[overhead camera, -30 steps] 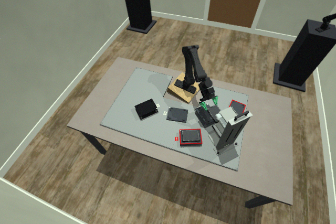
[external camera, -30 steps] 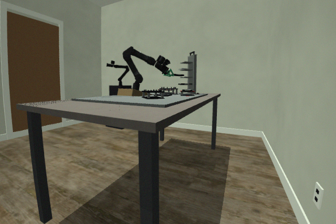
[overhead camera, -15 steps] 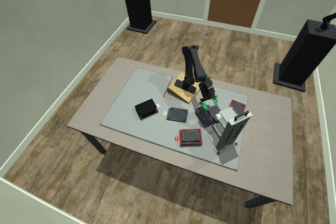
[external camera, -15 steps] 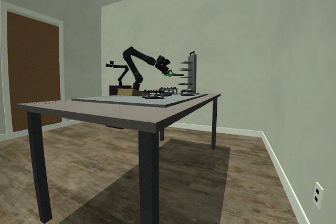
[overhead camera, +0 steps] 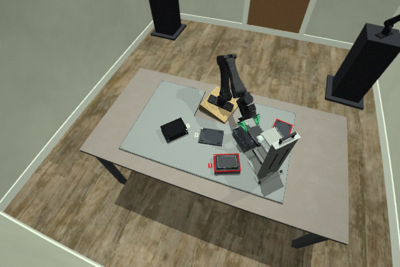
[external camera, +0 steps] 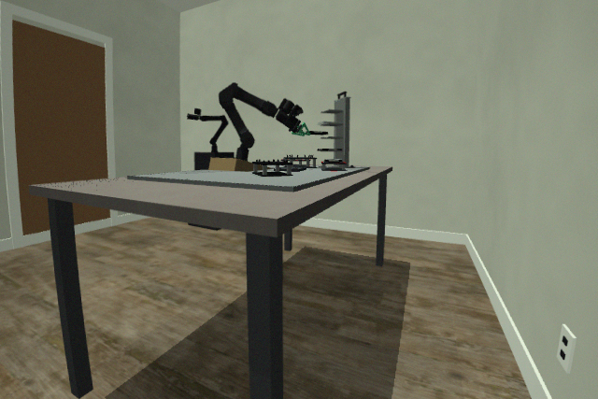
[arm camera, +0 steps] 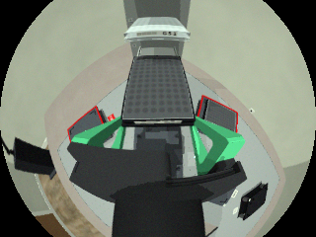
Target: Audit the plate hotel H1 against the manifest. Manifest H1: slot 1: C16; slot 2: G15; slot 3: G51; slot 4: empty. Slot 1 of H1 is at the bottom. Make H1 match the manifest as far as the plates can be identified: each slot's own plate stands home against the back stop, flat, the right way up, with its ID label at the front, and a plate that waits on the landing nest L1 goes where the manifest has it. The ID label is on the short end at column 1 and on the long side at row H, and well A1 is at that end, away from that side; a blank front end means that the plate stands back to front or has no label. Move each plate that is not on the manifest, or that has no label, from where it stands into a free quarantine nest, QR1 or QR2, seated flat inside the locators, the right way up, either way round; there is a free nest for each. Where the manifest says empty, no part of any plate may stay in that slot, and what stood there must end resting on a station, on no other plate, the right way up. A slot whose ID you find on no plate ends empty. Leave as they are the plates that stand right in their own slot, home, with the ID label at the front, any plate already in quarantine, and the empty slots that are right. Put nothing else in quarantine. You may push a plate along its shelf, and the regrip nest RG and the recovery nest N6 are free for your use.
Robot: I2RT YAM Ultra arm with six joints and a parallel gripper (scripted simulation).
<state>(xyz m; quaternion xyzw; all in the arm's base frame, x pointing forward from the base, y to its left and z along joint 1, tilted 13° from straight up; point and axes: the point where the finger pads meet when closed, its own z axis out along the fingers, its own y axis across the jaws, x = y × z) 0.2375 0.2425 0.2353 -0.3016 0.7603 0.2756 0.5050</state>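
Observation:
My gripper [overhead camera: 251,127] [external camera: 307,132] [arm camera: 157,118] is shut on the near end of a dark plate [overhead camera: 255,132] [external camera: 319,133] [arm camera: 158,89], its fingers at the plate's two long sides. The plate looks level; most of it sticks out in front of the hotel H1 [overhead camera: 278,157] [external camera: 344,134], just above the second shelf from the bottom. Its front label is not readable. A pale plate [overhead camera: 270,135] [arm camera: 145,36] stands higher in the hotel; its front label seems to read G51. A thin dark shape [external camera: 329,149] lies at the lowest shelf. The other slots' contents are unclear.
A red-framed nest [overhead camera: 238,165] at the front bears a dark plate [overhead camera: 227,162] [arm camera: 220,115]. Another red-framed nest [overhead camera: 282,125] [arm camera: 86,123] lies beside the hotel. A dark station [overhead camera: 242,139] is below my gripper. A flat nest [overhead camera: 210,136] and a raised black station [overhead camera: 174,129] [external camera: 273,162] stand farther off.

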